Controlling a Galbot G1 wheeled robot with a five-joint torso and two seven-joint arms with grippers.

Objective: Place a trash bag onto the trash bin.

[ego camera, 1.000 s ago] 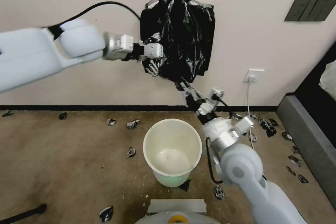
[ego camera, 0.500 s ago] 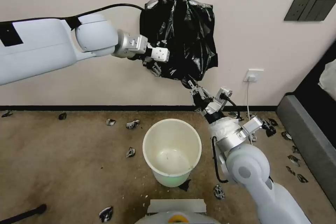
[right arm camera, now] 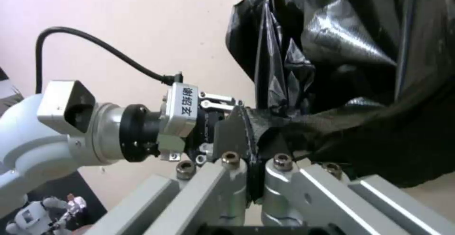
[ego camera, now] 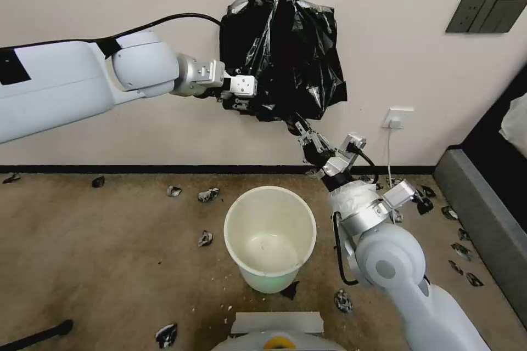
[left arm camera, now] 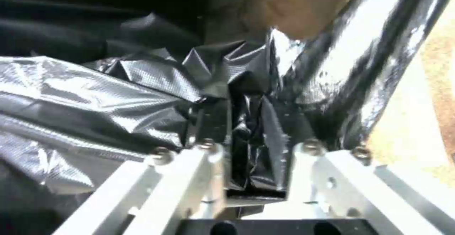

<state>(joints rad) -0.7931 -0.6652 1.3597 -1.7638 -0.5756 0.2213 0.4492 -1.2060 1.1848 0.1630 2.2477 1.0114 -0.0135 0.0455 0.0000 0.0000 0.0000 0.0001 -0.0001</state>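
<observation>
Overhead, the trash bag (ego camera: 285, 60) hangs against the wall — left gripper (ego camera: 245, 100) closing on its side, right gripper (ego camera: 301, 127) clamped on its lower edge; the trash bin (ego camera: 270, 197) (cream-white, on the floor below) holds only faint specks.

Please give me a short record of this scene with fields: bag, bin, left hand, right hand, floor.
bag: thin glossy black plastic trash bag, hanging on the wall from a taped top
bin: round cream-white plastic trash bin, on the floor below, unlined
left hand: closing on the bag's left lower edge
right hand: shut on its bottom edge
floor: small black scraps
</observation>
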